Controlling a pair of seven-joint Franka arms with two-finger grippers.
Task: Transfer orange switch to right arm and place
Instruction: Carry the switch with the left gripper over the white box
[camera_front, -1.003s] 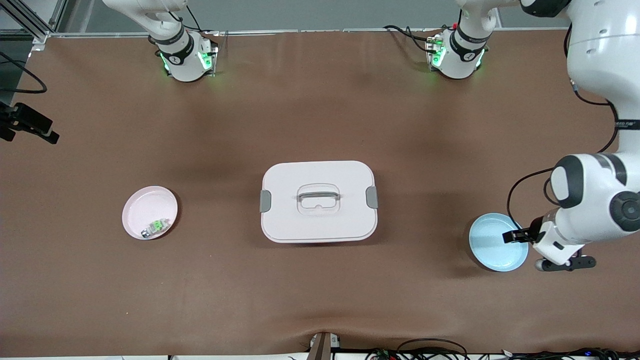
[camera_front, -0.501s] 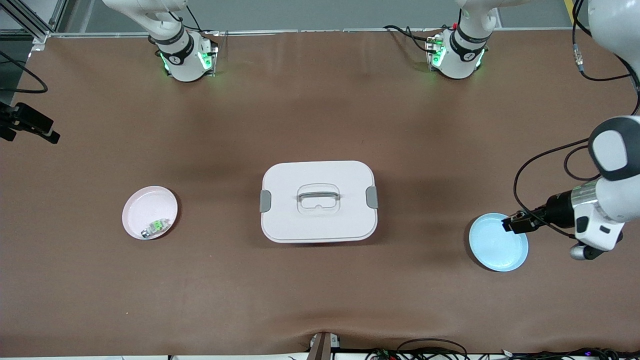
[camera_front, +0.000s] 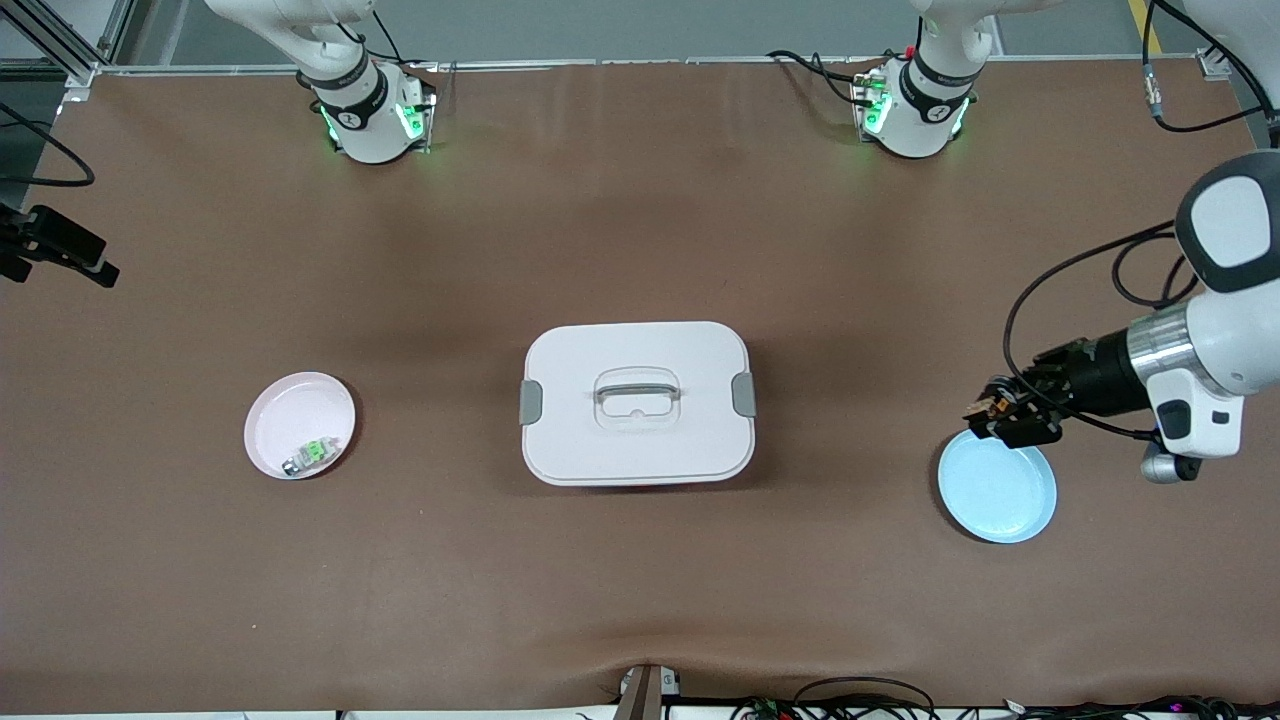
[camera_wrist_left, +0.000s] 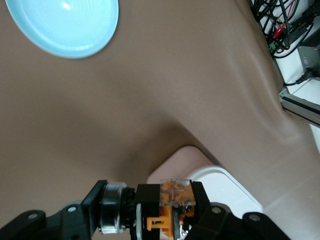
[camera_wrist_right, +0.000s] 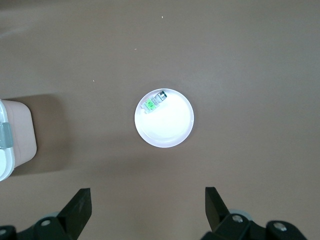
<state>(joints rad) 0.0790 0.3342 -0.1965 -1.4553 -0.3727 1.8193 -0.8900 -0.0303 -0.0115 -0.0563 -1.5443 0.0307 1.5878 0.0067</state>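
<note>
Toward the right arm's end of the worktop (camera_front: 180, 560) sits a pink plate (camera_front: 275, 420) holding a small switch with a green middle (camera_front: 310, 455), which is not the part the task calls for. The right end effector (camera_wrist_right: 147, 212) hangs high over that plate with its fingers spread wide apart and nothing between them; this arm waits, out of the front view apart from its base end and its black gripper at the left edge.

In the middle of the worktop stands a white box (camera_front: 637, 440) with a handled lid and grey clips at each end, lid on.

Toward the left arm's end lies a light blue plate (camera_front: 1000, 495), bare. The left end effector (camera_front: 1005, 415) is over the edge of that plate nearest the arm bases, and its fingers are clamped on the orange switch (camera_wrist_left: 172, 207); the left wrist view shows the black body, the orange middle and the silvery end pinched between the pads, lifted clear of the plate.

Judged from this, the pickup is done and the carry toward the handover is under way. Still left: bringing the switch to a meeting point between the arms, the right arm closing on it, the left letting go, and the right arm setting it down, presumably on the pink plate beside the green-centred switch.
</note>
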